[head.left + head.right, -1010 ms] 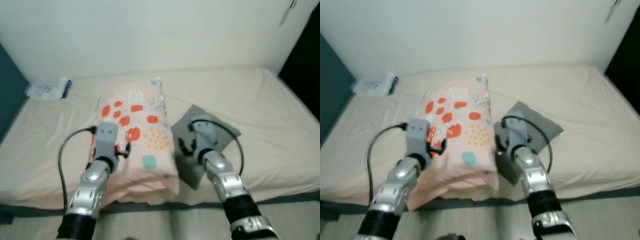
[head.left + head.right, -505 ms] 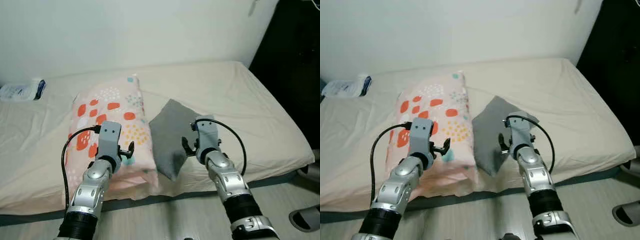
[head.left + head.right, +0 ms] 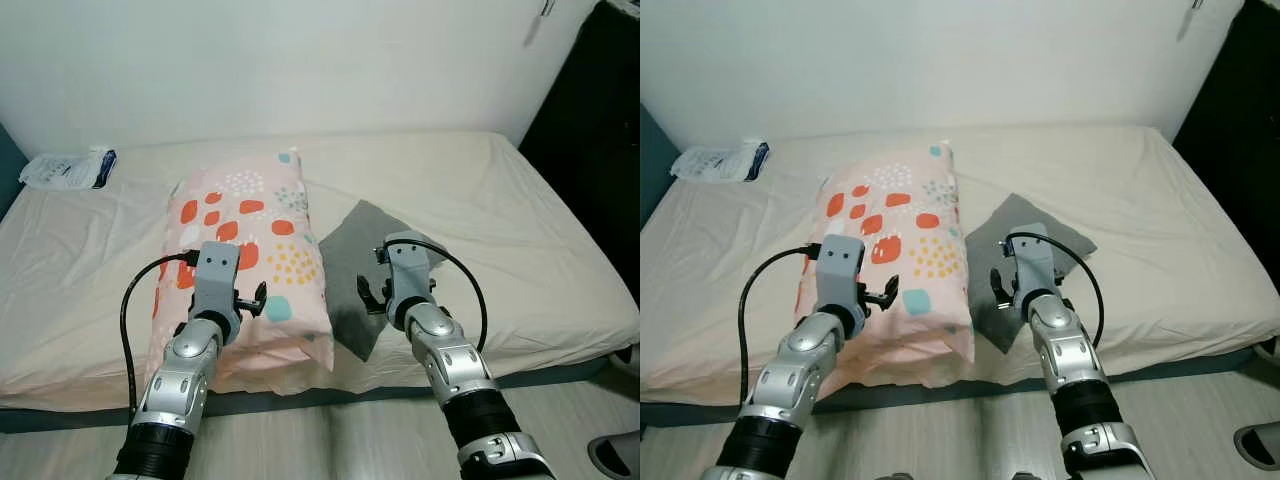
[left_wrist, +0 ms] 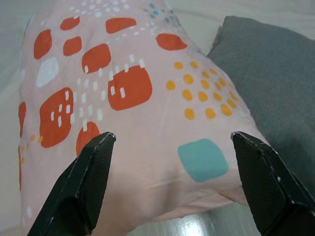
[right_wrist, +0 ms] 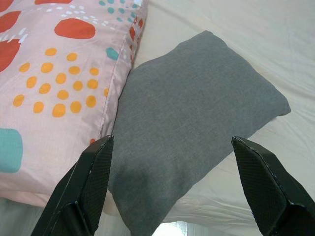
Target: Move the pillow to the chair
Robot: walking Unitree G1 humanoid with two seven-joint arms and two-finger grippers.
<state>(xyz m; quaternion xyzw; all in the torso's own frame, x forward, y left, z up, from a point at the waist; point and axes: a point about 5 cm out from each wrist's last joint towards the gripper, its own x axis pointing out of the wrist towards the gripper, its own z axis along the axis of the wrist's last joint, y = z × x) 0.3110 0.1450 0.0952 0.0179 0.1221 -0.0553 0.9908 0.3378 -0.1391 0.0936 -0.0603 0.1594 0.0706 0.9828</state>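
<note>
Pink pillow, orange blotches, dots and teal squares, lies lengthwise near bed's front edge, touching grey pillow. Left gripper fingers spread over pink pillow; right gripper spread above grey one.

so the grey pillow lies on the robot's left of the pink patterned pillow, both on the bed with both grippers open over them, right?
Not quite: the grey pillow lies on the robot's right of the pink patterned pillow, as the left eye view shows. The rest holds: both lie on the bed, with the left gripper and right gripper open over them.
</note>
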